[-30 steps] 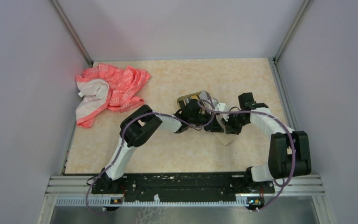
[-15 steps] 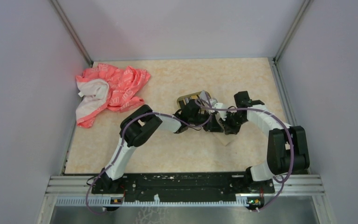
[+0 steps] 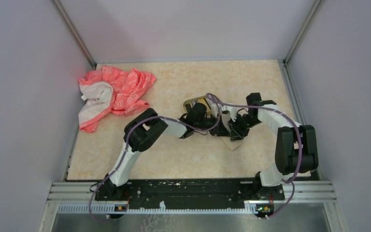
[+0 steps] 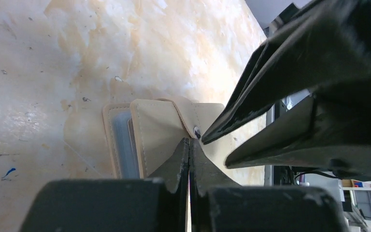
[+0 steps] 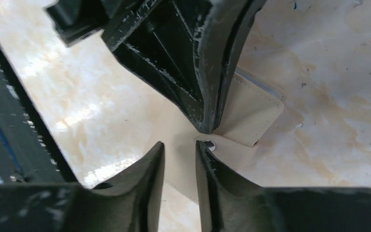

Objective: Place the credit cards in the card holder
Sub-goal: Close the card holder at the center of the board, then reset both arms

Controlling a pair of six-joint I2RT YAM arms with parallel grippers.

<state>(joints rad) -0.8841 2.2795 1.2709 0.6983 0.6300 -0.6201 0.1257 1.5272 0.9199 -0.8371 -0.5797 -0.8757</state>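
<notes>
Two wrist views: left pincer (image 4: pixel 189 144) pressed together, right pincer (image 5: pixel 179 145) spread; card holder (image 3: pixel 192 102) in both and overhead.

Cloth (image 3: pixel 112 94) left of card holder (image 3: pixel 195 102)

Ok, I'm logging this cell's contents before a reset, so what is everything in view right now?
table: one, marbled beige, under everything
walls: three, pale lilac-grey, around the table
cloth: one, coral pink and white, crumpled at the far left
gold tin: one, gold-olive rim, mid-table
cards: count unclear, striped edges, inside the gold tin
tan card holder: one, stitched, with a snap, below both hands, flap folded down
pale blue card: one, in the tan card holder's pocket
left hand: one, black, shut on the flap
right hand: one, black, slightly open near the snap
</notes>
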